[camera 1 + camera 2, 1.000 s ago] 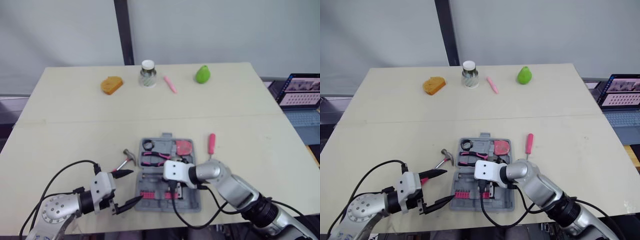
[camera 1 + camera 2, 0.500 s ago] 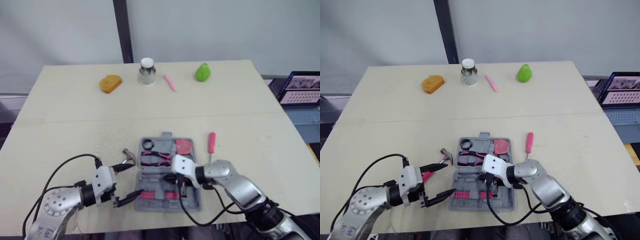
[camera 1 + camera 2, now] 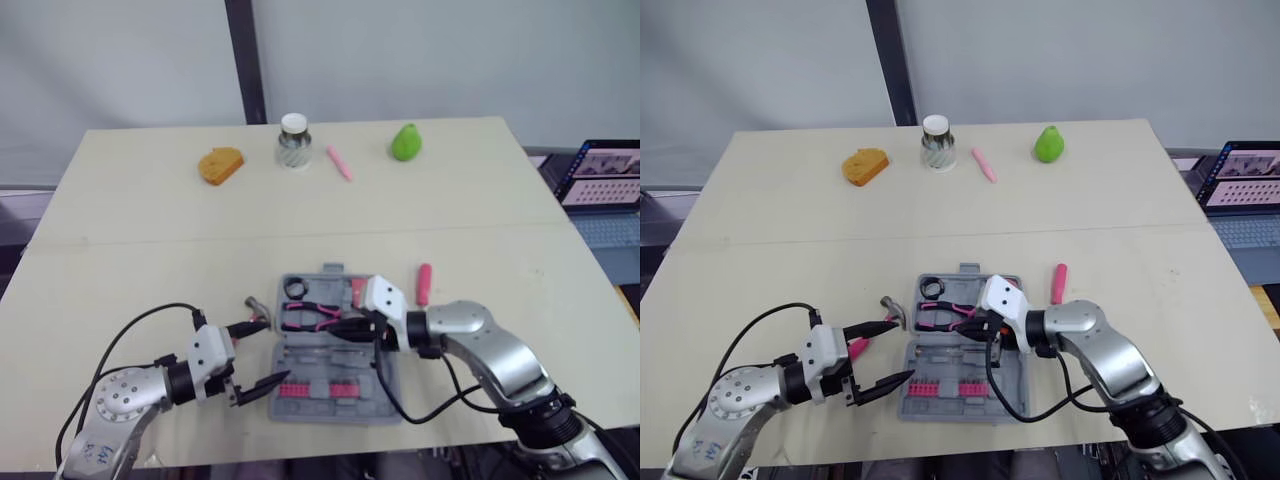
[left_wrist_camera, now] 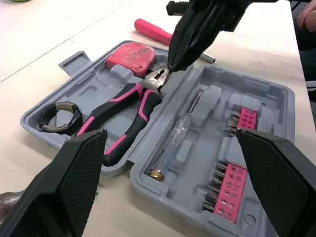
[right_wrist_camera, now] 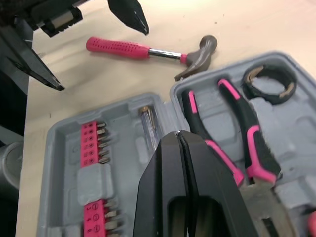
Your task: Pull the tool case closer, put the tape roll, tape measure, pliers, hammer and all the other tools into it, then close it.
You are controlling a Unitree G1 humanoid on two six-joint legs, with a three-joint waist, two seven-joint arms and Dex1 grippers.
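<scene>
One pale table (image 3: pixel 120 250) carries everything. The grey tool case (image 4: pixel 274 98) lies open near its front edge, both halves flat. The left gripper (image 3: pixel 904 349) hovers at the case's left side with its fingers spread wide and nothing between them. The right gripper (image 5: pixel 178 136) hangs over the middle of the case, its two fingers pressed together and empty, the tip just above the nose of the pliers.

The hammer (image 5: pixel 118 47) lies on the table just left of the case, its head nearest the case's far corner. A pink-handled screwdriver (image 3: pixel 424 280) lies outside too, just right of the case. The pliers (image 4: pixel 131 106) rest in the far half, pink handles pointing left. A clear-handled screwdriver (image 4: pixel 177 136) sits in the near half beside pink bit strips (image 4: pixel 227 190). The red tape measure (image 4: pixel 132 54) fills the far right pocket and the tape roll (image 5: pixel 261 73) the far left one.

Along the table's back stand an orange bread-shaped thing (image 3: pixel 221 164), a jar (image 3: pixel 293 142), a pink pen (image 3: pixel 340 164) and a green pear (image 3: pixel 405 143).
</scene>
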